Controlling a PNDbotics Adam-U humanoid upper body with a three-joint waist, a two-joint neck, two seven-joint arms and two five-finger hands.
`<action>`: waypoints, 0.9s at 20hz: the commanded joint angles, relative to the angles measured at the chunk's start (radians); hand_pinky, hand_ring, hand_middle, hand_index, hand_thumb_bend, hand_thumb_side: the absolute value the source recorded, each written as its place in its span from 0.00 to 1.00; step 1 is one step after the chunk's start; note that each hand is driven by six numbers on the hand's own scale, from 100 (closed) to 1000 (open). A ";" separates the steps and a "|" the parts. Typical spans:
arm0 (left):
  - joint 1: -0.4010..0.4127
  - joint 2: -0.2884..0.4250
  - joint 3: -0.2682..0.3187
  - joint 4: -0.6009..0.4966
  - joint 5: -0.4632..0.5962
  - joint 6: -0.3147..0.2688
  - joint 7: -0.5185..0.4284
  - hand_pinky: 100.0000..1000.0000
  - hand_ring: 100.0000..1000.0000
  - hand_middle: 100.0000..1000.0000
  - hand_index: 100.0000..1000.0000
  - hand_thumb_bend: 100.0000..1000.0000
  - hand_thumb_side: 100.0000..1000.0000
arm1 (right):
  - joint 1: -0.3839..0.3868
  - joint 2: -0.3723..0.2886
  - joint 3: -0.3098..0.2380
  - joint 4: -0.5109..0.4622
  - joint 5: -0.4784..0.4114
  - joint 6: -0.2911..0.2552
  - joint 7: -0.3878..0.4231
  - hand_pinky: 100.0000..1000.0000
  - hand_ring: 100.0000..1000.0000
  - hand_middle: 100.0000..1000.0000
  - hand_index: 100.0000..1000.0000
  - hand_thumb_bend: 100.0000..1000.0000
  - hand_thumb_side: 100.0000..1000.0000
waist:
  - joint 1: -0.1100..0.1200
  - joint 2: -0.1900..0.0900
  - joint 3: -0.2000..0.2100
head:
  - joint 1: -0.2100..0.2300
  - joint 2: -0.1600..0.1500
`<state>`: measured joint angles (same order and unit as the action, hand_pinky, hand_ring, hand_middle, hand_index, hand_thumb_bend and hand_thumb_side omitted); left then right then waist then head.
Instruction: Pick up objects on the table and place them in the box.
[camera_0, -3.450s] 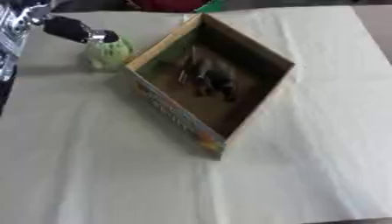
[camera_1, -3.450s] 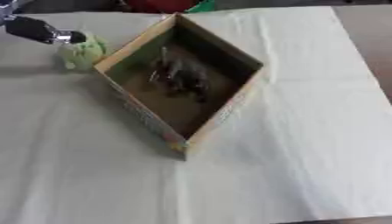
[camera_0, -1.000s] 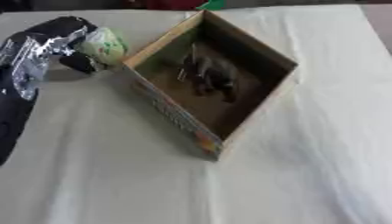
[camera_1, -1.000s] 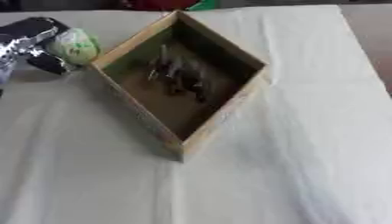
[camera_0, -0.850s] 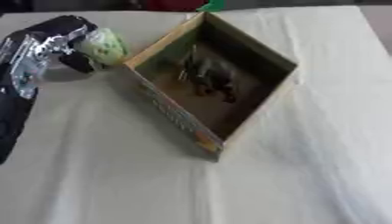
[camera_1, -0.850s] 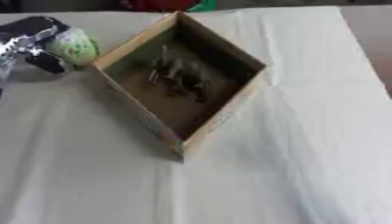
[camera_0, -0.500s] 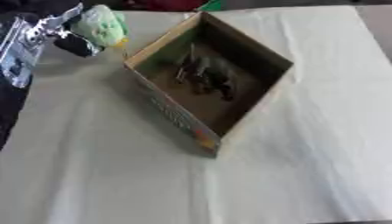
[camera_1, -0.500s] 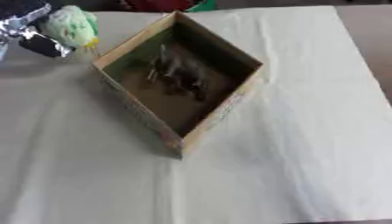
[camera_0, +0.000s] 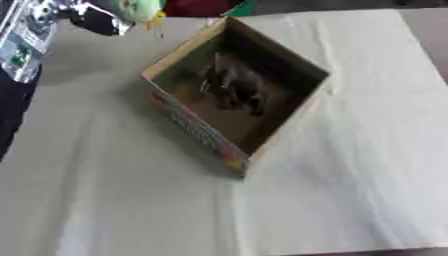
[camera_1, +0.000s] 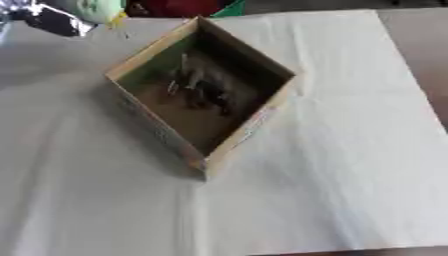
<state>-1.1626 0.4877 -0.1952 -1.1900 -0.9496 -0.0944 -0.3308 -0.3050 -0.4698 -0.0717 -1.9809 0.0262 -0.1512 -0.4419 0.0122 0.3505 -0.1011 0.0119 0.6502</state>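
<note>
We've got the left robot hand (camera_0: 92, 17) clamped on the green plush toy (camera_0: 138, 8), up beyond the cardboard box (camera_0: 188, 122)'s far-left corner.

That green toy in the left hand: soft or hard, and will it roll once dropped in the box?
The green toy looks rounded and plush-like, so probably soft and light. The left hand grips one side only, so it may swing. In the box it would likely settle against the dark object.

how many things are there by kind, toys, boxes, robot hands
toys: 2, a green toy held by the left hand, a dark toy in the box
boxes: 1, cardboard box
robot hands in view: 1
total: 4
</note>
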 joint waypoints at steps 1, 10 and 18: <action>-0.035 -0.016 -0.025 -0.053 0.006 -0.008 -0.001 0.38 0.51 0.48 0.55 0.00 0.20 | -0.013 -0.020 -0.002 -0.019 -0.004 -0.002 0.003 0.79 1.00 0.65 0.80 0.00 1.00 | 0.001 -0.030 -0.002 | 0.001 0.008; -0.031 -0.124 -0.113 -0.057 -0.011 0.007 -0.001 0.37 0.52 0.49 0.56 0.00 0.20 | -0.024 -0.018 0.003 -0.019 -0.010 -0.004 0.006 0.78 1.00 0.65 0.80 0.00 1.00 | 0.005 -0.029 -0.011 | 0.008 0.009; 0.007 -0.211 -0.169 0.027 -0.048 -0.015 -0.012 0.38 0.52 0.50 0.58 0.00 0.18 | -0.038 -0.018 0.007 -0.019 -0.014 -0.009 0.008 0.78 1.00 0.65 0.80 0.00 1.00 | 0.007 -0.023 -0.016 | 0.013 0.010</action>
<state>-1.1397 0.2797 -0.3605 -1.1632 -0.9872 -0.1029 -0.3404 -0.3315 -0.4698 -0.0608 -1.9809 0.0180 -0.1553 -0.4357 0.0227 0.3470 -0.1160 0.0212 0.6579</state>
